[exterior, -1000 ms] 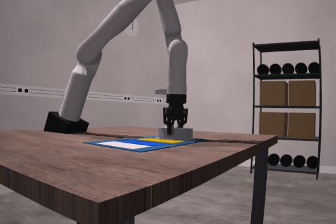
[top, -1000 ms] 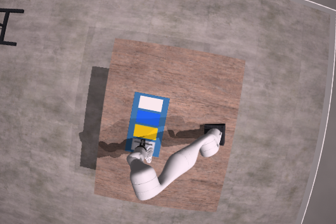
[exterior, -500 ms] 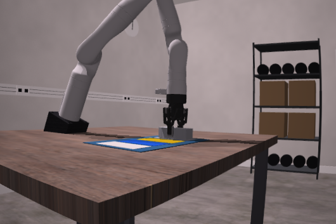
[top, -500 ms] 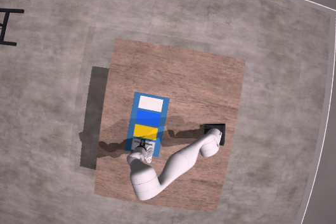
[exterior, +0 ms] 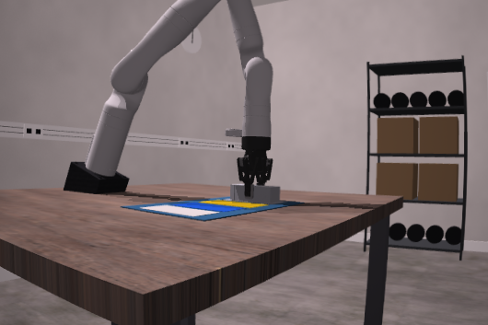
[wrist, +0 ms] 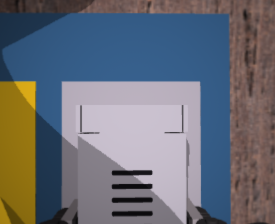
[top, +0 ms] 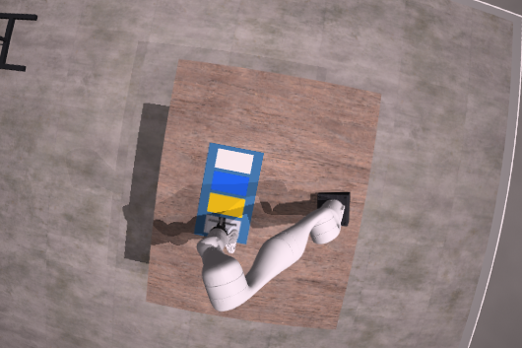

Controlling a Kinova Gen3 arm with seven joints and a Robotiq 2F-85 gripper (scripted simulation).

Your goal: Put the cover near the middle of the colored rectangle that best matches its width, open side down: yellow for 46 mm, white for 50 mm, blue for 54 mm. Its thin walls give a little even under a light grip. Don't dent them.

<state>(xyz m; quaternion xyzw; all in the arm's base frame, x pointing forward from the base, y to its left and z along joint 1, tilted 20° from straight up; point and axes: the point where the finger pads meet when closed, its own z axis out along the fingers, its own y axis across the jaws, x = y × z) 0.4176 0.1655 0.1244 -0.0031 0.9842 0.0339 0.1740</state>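
The cover [top: 235, 226] [exterior: 267, 193] [wrist: 133, 145] is a light grey box with dark slots on top. It stands open side down on a grey pad [wrist: 130, 92] at the near end of the blue mat [top: 207, 187] [exterior: 131, 207] [wrist: 138, 45]. My gripper [top: 224, 224] [exterior: 252, 186] [wrist: 132, 215] comes straight down over it. Its fingers press on the cover's two side walls. The yellow rectangle [top: 226, 203] [exterior: 230, 203] [wrist: 10, 130] lies just beside the cover. The bright blue rectangle [top: 229, 183] [exterior: 216, 206] and then the white one [top: 234, 161] [exterior: 172, 210] lie beyond it.
The arm's black base [top: 340, 202] [exterior: 94, 181] sits on the wooden table [top: 305, 143] [exterior: 138, 262] to one side of the mat. A black shelf rack [exterior: 416, 152] with boxes stands off the table by the wall.
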